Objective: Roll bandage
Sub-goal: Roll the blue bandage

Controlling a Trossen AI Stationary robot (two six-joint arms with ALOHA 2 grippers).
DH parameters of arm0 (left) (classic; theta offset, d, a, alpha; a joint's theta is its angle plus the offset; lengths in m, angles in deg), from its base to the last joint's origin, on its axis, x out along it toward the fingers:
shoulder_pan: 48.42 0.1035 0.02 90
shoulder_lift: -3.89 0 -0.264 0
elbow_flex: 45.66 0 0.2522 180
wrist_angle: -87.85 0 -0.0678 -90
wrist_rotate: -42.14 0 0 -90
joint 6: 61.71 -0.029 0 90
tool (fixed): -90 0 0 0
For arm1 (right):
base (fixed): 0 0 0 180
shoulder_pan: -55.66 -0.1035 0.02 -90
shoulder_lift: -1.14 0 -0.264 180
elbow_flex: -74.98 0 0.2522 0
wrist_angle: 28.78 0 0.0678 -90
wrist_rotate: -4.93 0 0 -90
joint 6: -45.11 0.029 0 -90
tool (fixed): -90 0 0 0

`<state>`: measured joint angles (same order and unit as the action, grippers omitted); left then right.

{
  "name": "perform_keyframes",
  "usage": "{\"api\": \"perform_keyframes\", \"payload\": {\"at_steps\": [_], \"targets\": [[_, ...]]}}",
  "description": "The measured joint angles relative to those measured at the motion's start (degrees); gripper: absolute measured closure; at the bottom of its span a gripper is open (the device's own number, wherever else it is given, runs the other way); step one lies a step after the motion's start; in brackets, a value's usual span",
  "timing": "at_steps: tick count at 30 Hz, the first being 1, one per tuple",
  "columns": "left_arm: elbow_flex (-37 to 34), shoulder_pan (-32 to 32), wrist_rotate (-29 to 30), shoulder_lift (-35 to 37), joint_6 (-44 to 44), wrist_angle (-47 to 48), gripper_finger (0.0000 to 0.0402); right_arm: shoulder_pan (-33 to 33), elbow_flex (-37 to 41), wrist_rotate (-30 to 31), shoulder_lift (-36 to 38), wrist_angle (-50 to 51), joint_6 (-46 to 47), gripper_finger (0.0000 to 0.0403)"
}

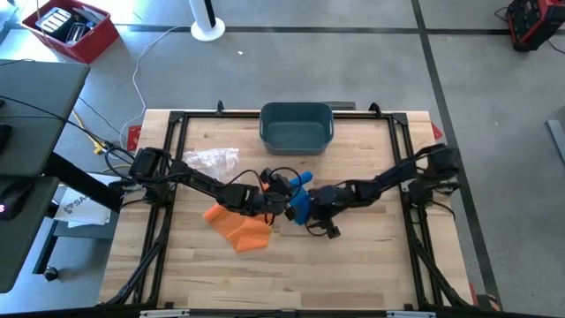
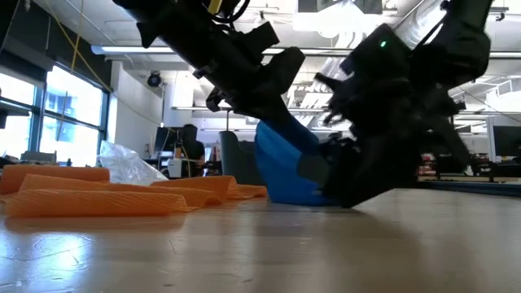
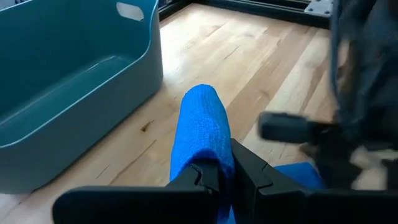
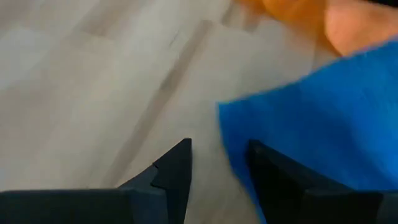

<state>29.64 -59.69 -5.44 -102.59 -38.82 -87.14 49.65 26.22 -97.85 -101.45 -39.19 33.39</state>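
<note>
There, near the middle of the wooden counter (image 1: 353, 265), the blue woven bandage (image 1: 300, 201) lay between the 2 hands. The left hand (image 3: 227, 180) was clamped on its upturned rolled end, whose long axis ran straight ahead of it. The right hand (image 4: 217, 168), fingers apart, straddled the flat tail's edge just beside. The fabric looked soft and ribbed.

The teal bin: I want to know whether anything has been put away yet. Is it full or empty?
Empty. The high view shows only bare floor inside the teal bin; the blue bandage lies outside it on the table.
</note>
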Motion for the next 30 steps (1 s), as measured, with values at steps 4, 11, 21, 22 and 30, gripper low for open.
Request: {"api": "perform_keyframes", "payload": {"at_steps": [4,11,21,22,30], "targets": [[0.0,0.0,0.2,0.0,0.0,0.3,0.0390,0.4,-1.2,0.0,-3.7,-1.3,2.2,0.0262],[0.0,-0.3,1.1,0.3,1.0,1.5,0.0390,0.6,0.3,-1.7,-4.0,-1.1,3.3,0.0367],[0.1,-2.4,11.5,5.9,4.4,10.1,0.0390,-3.4,4.3,1.1,4.4,5.8,7.7,0.0400],[0.1,-2.4,12.3,6.3,5.5,11.7,0.0390,-4.4,4.9,1.7,5.8,6.6,8.8,0.0400],[0.1,-5.0,19.9,10.0,11.3,22.3,0.0390,-15.9,9.4,8.9,19.8,12.0,14.8,0.0402]]}}
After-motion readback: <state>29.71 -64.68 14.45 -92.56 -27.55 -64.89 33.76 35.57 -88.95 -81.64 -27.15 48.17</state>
